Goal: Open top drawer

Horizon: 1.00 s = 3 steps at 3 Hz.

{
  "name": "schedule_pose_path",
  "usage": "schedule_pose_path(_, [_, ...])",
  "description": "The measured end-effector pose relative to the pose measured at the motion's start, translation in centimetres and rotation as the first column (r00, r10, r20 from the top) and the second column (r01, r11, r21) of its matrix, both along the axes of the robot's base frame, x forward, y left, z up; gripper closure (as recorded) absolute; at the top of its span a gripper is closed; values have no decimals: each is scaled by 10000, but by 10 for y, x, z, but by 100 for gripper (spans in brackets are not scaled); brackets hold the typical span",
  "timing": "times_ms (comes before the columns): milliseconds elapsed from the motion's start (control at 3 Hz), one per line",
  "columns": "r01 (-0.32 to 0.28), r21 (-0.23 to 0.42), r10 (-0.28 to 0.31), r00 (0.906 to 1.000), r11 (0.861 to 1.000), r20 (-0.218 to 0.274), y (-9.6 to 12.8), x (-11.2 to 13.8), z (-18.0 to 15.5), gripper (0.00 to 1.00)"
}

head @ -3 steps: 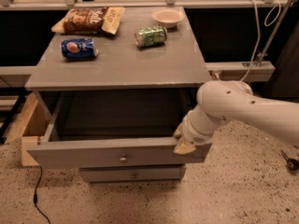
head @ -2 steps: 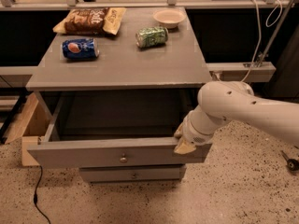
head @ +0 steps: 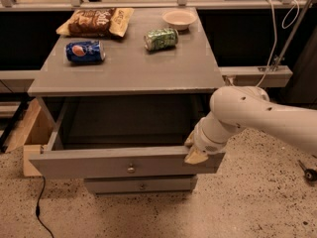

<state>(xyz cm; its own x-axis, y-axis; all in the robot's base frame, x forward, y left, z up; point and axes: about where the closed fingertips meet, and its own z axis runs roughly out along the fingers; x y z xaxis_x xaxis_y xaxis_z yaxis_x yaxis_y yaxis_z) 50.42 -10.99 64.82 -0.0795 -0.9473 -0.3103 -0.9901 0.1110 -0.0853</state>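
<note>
Lower centre: top drawer [head: 99, 163] stands pulled out; at its right end the gripper [head: 193, 148] is opening at the front panel's upper edge, white arm [head: 267, 115] extending from frame right.

Arm [head: 270, 120]: smooth off-white shell, thick rounded tube, matte finish. The bulbous joint nearest the top drawer [head: 99, 165] has a few small dark holes on its upper side. Wrist section [head: 212, 135]: narrower, cylindrical, same off-white, w/ a ring seam & tiny dark dots. Gripper [head: 194, 150]: tan/beige, wedge-shaped tip, at the right end of the drawer front's upper edge.
</note>
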Motion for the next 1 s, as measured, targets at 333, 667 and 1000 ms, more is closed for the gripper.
schedule_pose_path(333, [-1, 0, 1, 10000, 10000, -1, 0, 0, 0, 27])
schedule_pose_path(667, [-46, 1, 46, 10000, 10000, -28, 1, 1, 1, 4])
schedule_pose_path(1000, [11, 22, -10, 9997, 10000, -234, 0, 0, 2, 0])
